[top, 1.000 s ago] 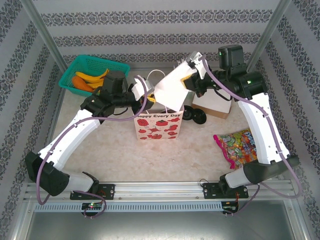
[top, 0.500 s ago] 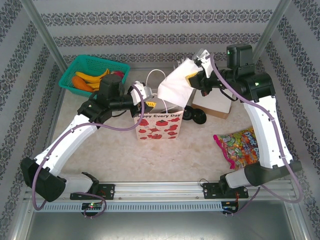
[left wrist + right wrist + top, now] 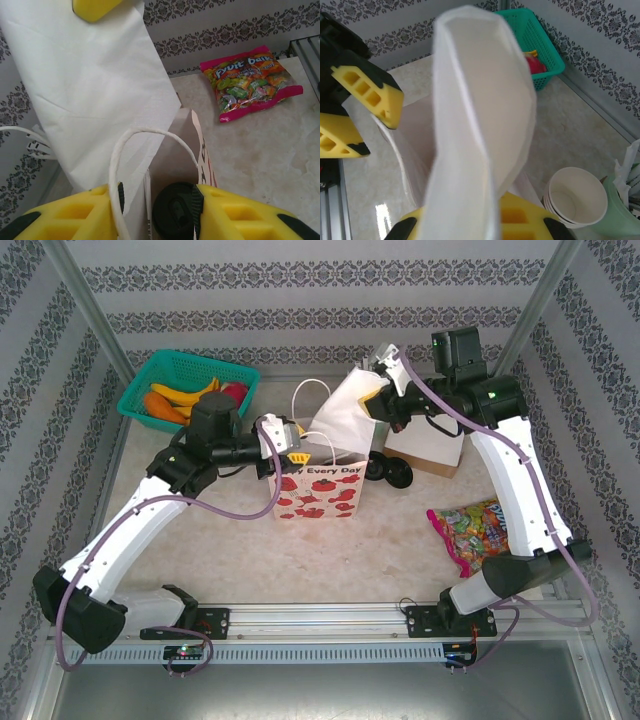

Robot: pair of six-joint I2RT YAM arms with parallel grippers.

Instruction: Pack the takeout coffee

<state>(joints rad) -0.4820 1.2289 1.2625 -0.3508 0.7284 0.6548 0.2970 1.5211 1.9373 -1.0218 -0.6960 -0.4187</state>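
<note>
Two arms of mine reach over the bench (image 3: 230,540). Gift bag (image 3: 315,495) stands mid-bench, mouth up. White paper sheet (image 3: 340,410) rises tilted from the bag's mouth, clenched in my right claw (image 3: 378,398). Candy bag (image 3: 475,530) lies flat, well apart to the right. My left claw (image 3: 290,445) hangs at the bag mouth, fingers parted, gripping nothing. Takeout coffee (image 3: 172,215) sits inside the gift bag, black lid up, just below and between those fingers.

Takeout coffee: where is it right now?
Left wrist view: the takeout coffee sits in the mouth of the gift bag, its black lid between the yellow fingers of the left gripper, right of the white paper.
</note>
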